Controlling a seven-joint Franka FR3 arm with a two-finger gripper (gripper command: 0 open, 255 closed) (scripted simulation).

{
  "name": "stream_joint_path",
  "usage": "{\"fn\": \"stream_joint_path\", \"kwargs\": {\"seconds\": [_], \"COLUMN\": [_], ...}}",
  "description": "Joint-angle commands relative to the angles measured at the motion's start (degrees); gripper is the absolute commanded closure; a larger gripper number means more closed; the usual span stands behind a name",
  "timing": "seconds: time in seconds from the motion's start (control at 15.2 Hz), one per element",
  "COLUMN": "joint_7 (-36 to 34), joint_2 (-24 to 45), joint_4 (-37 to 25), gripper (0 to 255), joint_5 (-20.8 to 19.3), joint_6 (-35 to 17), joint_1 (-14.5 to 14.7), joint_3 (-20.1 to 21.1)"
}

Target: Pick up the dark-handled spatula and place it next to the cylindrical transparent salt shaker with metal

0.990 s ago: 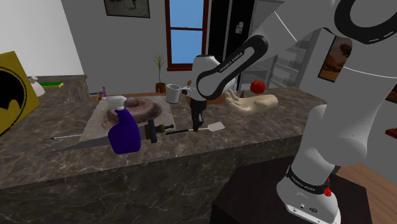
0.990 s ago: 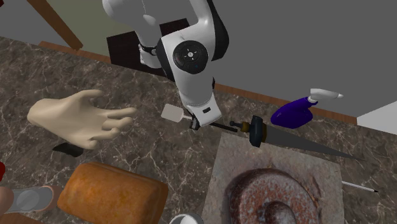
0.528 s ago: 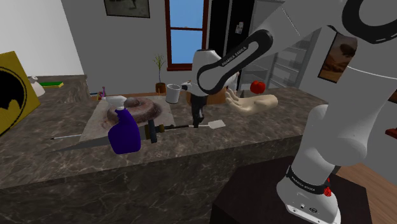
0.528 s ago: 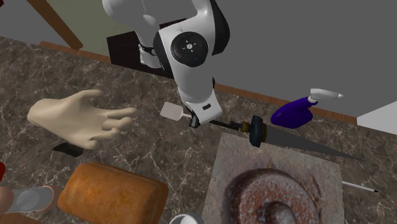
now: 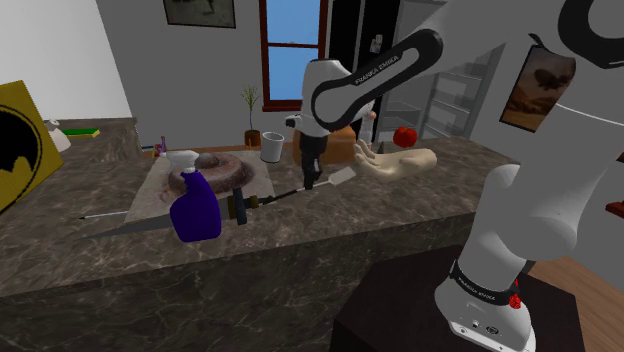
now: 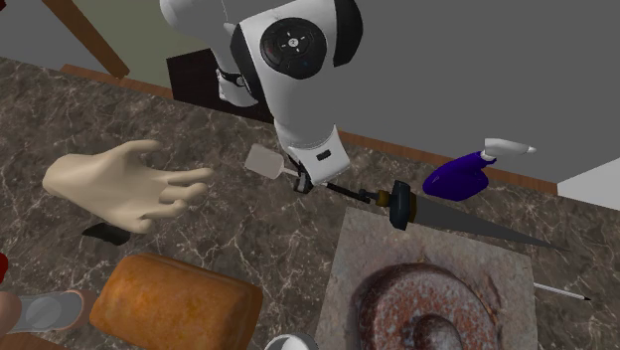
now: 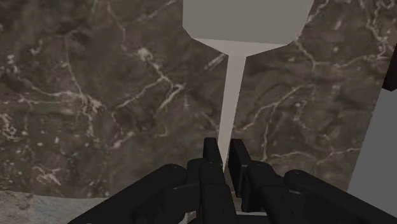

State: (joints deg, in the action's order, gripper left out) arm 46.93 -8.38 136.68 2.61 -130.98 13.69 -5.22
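Wrist view: gripper [image 7: 224, 153] is clamped on the thin pale shaft of the spatula [image 7: 245, 19], both fingers pinching it partway between the flat blade and the handle. The spatula hangs over the marble counter [image 6: 248, 259], its blade end tilted up near the fingertips of the beige hand model [image 6: 124, 194] and its dark handle trailing away from that hand. Judged light and stiff, but the smooth narrow shaft may pivot in the pinch; a hold nearer the handle looks safer.
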Motion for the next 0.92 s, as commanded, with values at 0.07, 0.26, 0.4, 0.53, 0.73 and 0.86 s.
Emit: {"fn": "stream_joint_path", "kwargs": {"seconds": [0.07,0.26,0.4,0.53,0.73,0.86], "joint_7": [-0.4,-0.6,-0.8,-0.9,-1.1,-1.2], "joint_2": [-1.3,-2.4,-3.1,-3.7,-4.5,-5.0], "joint_4": [-1.4,-2.7,-3.6,-4.6,-6.1,-7.2], "gripper": [255,255,255,255,255,255], "joint_5": [-0.2,-0.4,-0.5,-0.6,-0.7,-0.8], "joint_6": [2.7,5.1,6.7,8.3,10.7,12.2], "joint_1": [0.0,0.0,0.0,0.0,-0.1,-0.1], "joint_3": [0.1,0.2,0.2,0.2,0.3,0.3]}}
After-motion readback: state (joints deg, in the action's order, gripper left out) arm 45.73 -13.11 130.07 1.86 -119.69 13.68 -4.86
